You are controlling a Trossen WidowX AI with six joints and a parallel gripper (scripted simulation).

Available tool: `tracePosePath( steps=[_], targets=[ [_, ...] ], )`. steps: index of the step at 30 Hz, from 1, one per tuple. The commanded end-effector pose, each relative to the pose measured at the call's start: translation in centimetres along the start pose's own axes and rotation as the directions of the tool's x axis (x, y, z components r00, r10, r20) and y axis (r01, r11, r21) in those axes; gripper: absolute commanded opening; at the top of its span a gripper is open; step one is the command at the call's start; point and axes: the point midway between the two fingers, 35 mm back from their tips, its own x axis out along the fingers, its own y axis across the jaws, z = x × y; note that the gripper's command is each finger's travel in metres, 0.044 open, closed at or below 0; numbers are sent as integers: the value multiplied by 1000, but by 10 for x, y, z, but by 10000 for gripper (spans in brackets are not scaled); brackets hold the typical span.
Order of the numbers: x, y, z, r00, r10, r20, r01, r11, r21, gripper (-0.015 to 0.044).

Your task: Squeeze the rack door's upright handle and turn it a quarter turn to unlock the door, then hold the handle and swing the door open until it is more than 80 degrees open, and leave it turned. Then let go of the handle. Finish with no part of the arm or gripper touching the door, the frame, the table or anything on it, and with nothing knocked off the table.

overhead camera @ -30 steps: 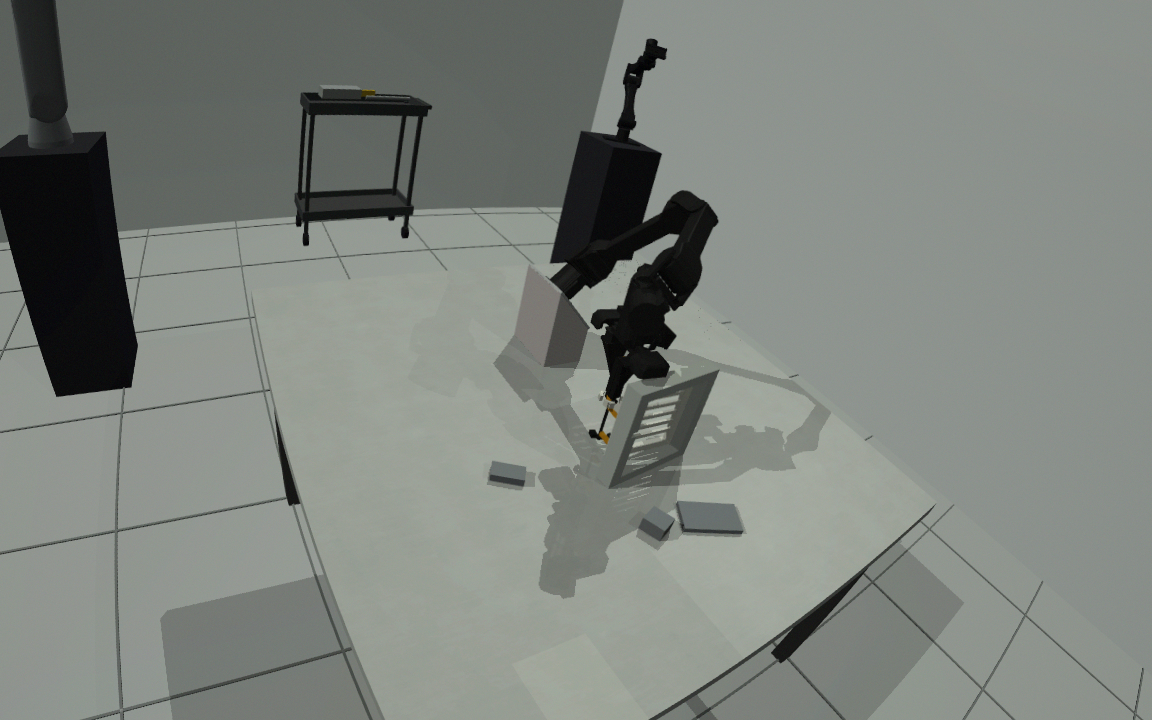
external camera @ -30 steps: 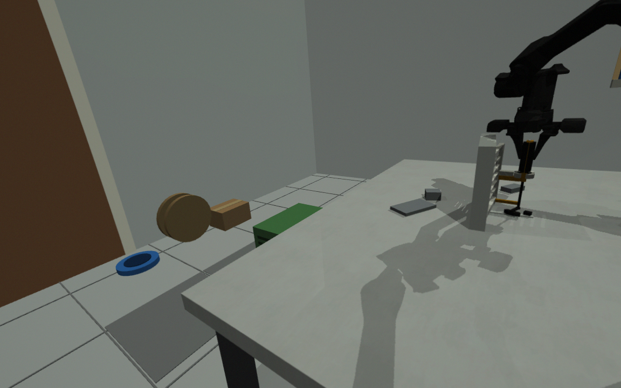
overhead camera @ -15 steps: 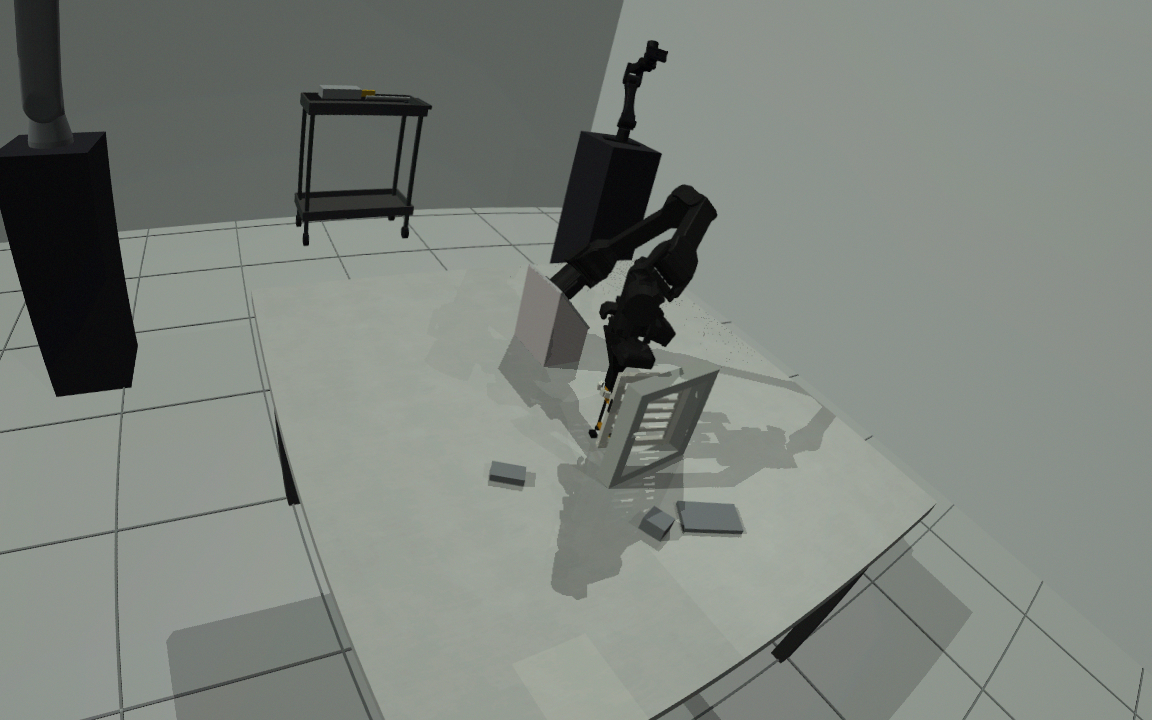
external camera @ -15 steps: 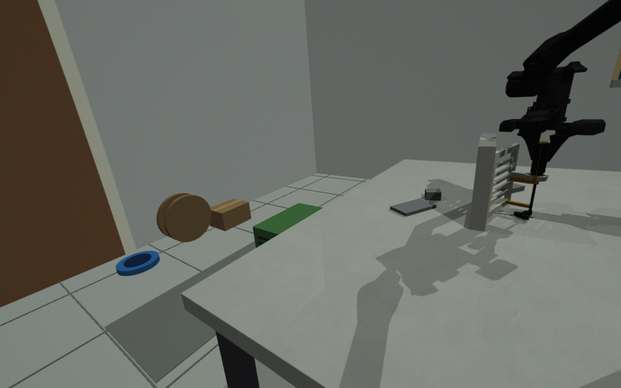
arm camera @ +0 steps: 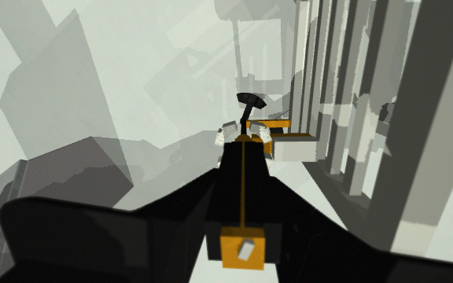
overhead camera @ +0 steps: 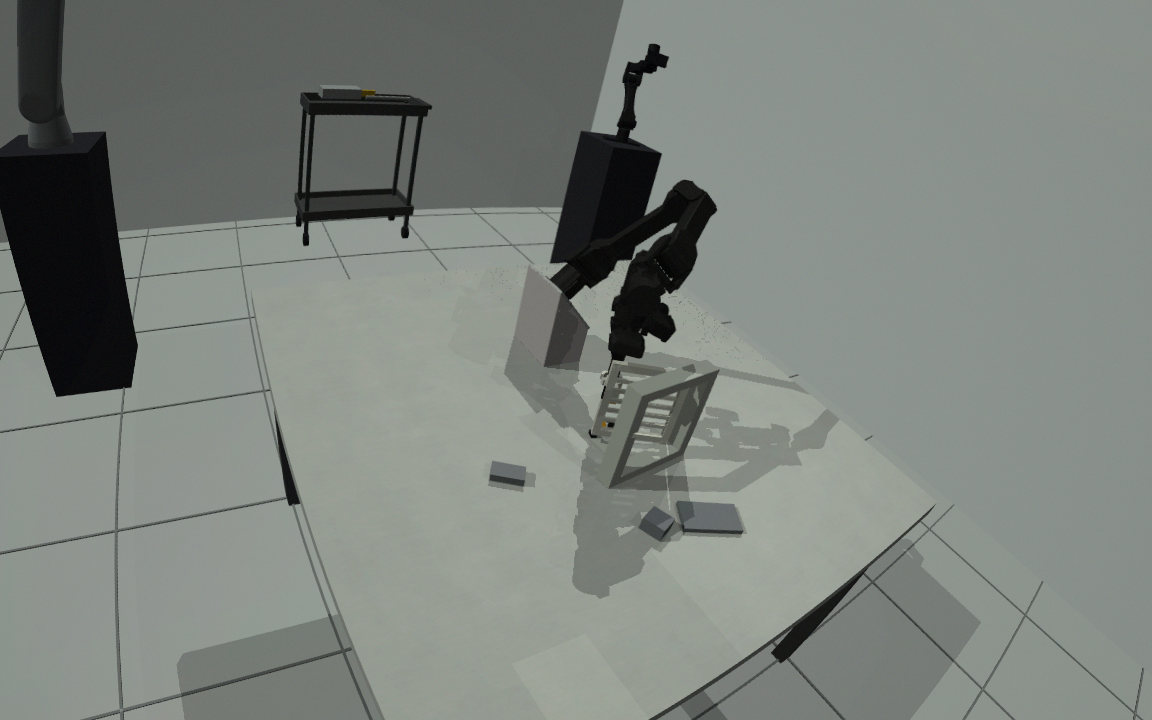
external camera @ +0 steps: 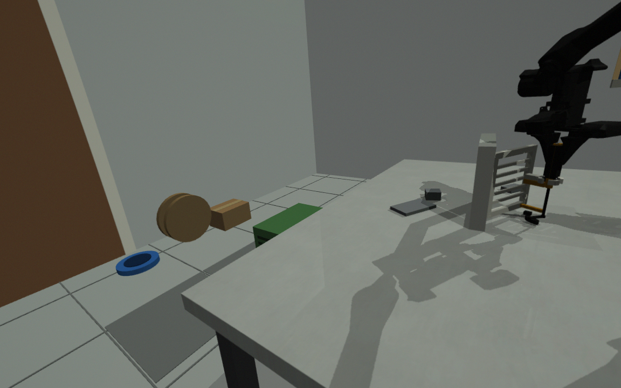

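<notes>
The rack door (overhead camera: 601,413) (external camera: 515,151) (arm camera: 356,157) stands partly open, swung out of its pale frame (overhead camera: 623,440) (external camera: 477,193). Its upright handle (external camera: 546,200) (arm camera: 242,253) has an orange cap, black side plates pressed together and a thin black rod with a foot below. My gripper (overhead camera: 618,354) (external camera: 552,166) (arm camera: 242,179) points down and is shut on the handle. A pale bracket (arm camera: 295,151) joins the handle to the door's edge. The fingers hide much of the grip; I cannot tell the exact turn of the handle.
On the table (overhead camera: 419,608) (external camera: 274,299), a small grey block (overhead camera: 507,472) lies on the near side of the door. A grey cube (overhead camera: 656,522) (external camera: 432,194) and a flat slab (overhead camera: 710,516) (external camera: 413,207) lie beyond the frame. The arm's base block (overhead camera: 544,326) stands behind.
</notes>
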Motion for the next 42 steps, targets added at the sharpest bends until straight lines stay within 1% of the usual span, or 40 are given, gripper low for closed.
tracePosePath(
  steps=[1, 21, 42],
  targets=[
    [0, 11, 3, 1000, -3, 5, 2, 995, 95, 26],
    [0, 55, 24, 1000, 0, 6, -2, 905, 425, 26],
    [0, 87, 55, 1000, 1, 7, -6, 732, 681, 26]
  ],
)
